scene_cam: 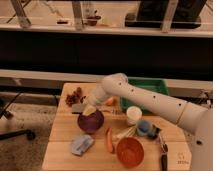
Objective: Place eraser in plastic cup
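Here we see the robot's white arm (150, 100) reaching in from the right edge of the frame toward the centre-left, over a wooden table (60, 131) crowded with small things. The gripper (89, 109) hangs at the arm's end, just above the far rim of a purple bowl (91, 123). We cannot tell whether it is clenched or released, nor whether it holds anything. The eraser (77, 107), a small dark grey block, shows at the gripper's left, by the bowl's upper-left rim and below a reddish-brown cluster (75, 96) that we cannot identify. Whether gripper and eraser touch, we cannot say. The white plastic cup (133, 115) stands upright right of centre, well apart from the eraser, with the bowl lying between them. Just beside the cup, to its lower right, sits a small blue container (144, 128), and behind the cup, partly hidden by the arm, is a green tray (152, 89). An orange ball (111, 101) shows near the arm, between the gripper and the tray. Toward the bottom of the frame we find a larger blue-grey block (81, 144) at lower left, an orange bowl (130, 152) at lower centre, and between them a slim orange piece (109, 140) lying on the wood.
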Robot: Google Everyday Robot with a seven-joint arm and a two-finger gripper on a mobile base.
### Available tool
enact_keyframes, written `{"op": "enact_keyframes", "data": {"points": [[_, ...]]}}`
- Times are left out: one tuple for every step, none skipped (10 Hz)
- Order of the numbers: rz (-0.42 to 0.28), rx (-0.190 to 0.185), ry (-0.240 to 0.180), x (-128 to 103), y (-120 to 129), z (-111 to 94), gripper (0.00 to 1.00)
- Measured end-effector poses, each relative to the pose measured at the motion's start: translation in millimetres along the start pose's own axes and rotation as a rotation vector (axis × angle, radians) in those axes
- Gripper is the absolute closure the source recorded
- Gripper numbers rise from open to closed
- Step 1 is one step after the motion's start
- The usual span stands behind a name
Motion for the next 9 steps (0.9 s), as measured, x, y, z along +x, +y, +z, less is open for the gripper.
{"op": "enact_keyframes", "data": {"points": [[0.005, 0.005, 0.0, 5, -2, -5, 1.0], [0.01, 0.011, 0.001, 11, -3, -10, 1.0], [0.016, 0.016, 0.002, 15, -5, -14, 1.0], [0.021, 0.021, 0.002, 20, -6, -18, 1.0], [0.025, 0.024, 0.001, 24, -7, -22, 1.0], [0.028, 0.024, 0.0, 27, -7, -23, 1.0], [0.033, 0.027, -0.001, 33, -7, -28, 1.0], [0.042, 0.032, -0.001, 39, -8, -33, 1.0], [0.047, 0.033, 0.001, 46, -8, -36, 1.0]]}}
